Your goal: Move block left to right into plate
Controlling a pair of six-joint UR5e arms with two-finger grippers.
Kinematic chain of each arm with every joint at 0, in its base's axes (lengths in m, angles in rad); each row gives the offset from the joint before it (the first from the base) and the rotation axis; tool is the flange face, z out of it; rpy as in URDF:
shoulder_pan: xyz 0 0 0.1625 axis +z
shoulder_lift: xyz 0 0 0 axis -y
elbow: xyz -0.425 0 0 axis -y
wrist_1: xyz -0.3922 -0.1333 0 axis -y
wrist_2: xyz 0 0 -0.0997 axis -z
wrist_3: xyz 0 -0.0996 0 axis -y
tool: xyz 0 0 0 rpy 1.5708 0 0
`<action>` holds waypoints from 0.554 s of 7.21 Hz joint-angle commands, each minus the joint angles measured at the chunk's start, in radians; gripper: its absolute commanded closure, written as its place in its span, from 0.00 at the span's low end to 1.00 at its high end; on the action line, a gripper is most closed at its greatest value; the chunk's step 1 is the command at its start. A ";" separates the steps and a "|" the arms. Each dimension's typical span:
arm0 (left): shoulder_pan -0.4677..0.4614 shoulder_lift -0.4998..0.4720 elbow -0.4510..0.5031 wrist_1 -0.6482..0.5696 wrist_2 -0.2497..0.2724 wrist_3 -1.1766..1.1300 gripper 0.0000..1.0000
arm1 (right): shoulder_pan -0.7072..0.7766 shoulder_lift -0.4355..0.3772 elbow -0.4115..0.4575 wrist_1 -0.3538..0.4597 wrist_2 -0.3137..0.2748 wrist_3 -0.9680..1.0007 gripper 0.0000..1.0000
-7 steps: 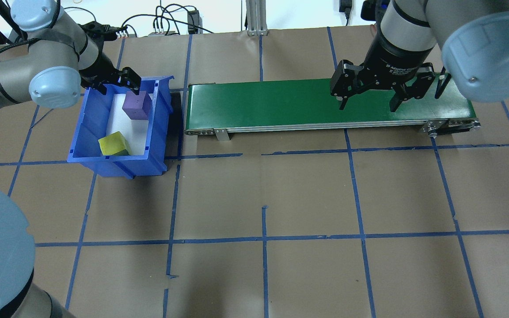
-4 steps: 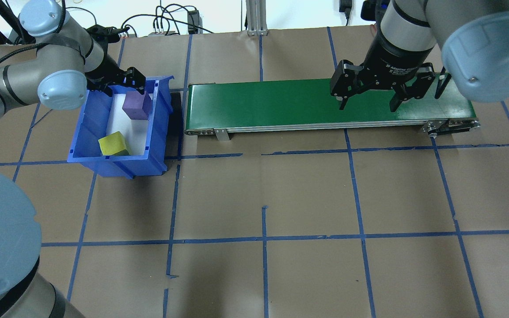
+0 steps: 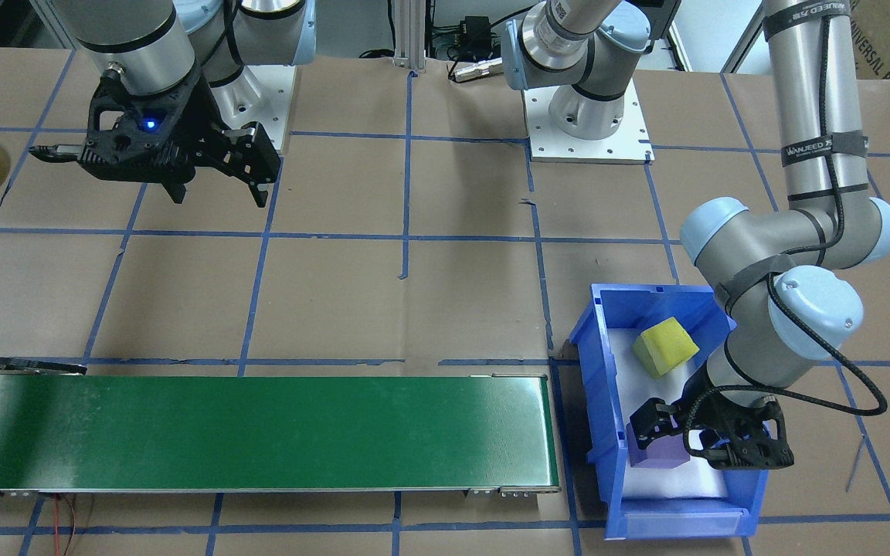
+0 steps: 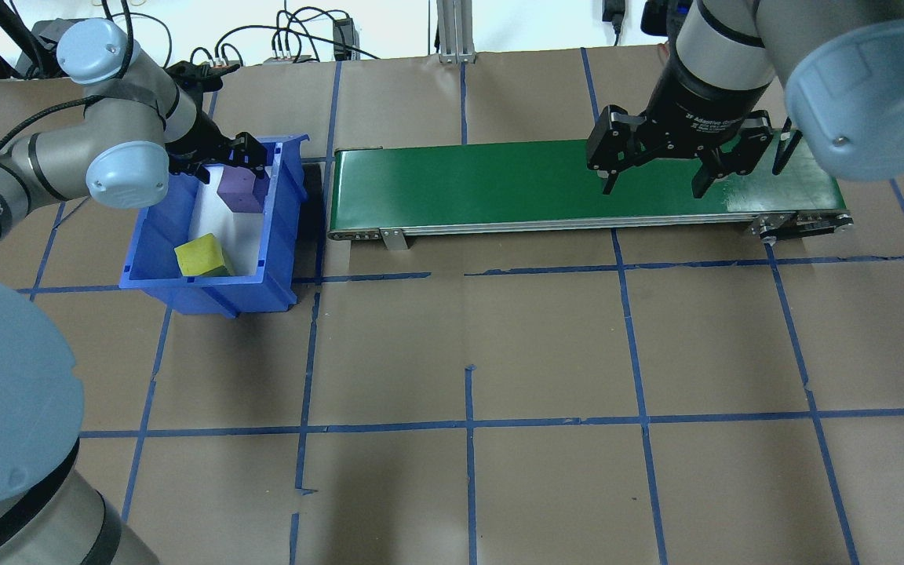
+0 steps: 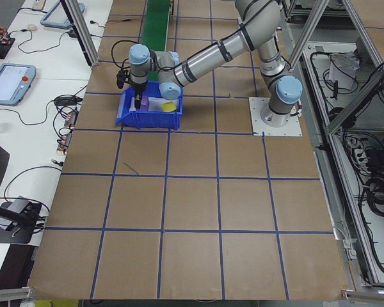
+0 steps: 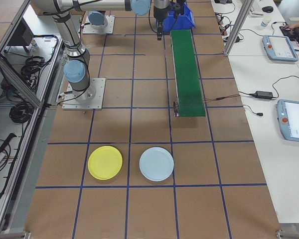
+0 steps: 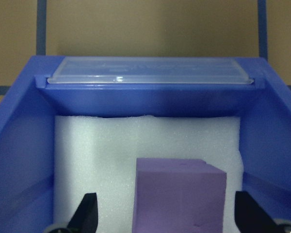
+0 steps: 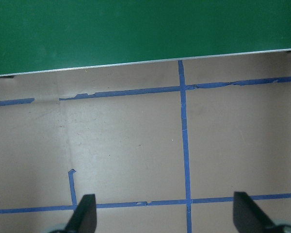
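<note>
In the left wrist view, the left gripper [image 7: 165,221] hangs wide open astride the purple block [image 7: 179,196], low in the frame, nothing lifted. Beyond, the right gripper [image 4: 654,183] waits open over the table beside the belt [image 4: 499,184]; the yellow plate [image 6: 105,163] lies empty, lower left.

Table [image 6: 149,209] covered in brown paper, marked into squares by blue tape lines [image 4: 468,424]. Paper creased and slightly torn at some seams. Aluminium frame posts [image 5: 83,38] standing along the table edges. White side bench [image 6: 284,164] alongside on the far side from the robot, carrying tablet-style pendants [image 6: 276,47], a black power adapter [image 6: 264,93] and loose cables. Cable bundles [image 5: 371,185] and framing on the grey floor behind the robot bases. Black cables and plugs [image 4: 287,39] along the far table edge in overhead view. Lighting even, soft shadows only.
</note>
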 commanded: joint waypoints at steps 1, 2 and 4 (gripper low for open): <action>0.001 -0.011 -0.022 0.031 0.005 0.004 0.40 | 0.000 0.000 0.001 0.001 0.000 0.000 0.00; 0.001 -0.008 -0.020 0.034 0.006 -0.023 0.72 | 0.000 0.000 0.001 -0.001 0.000 0.000 0.00; -0.010 0.051 -0.010 0.048 0.002 -0.068 0.78 | 0.000 0.000 0.001 0.001 0.000 0.000 0.00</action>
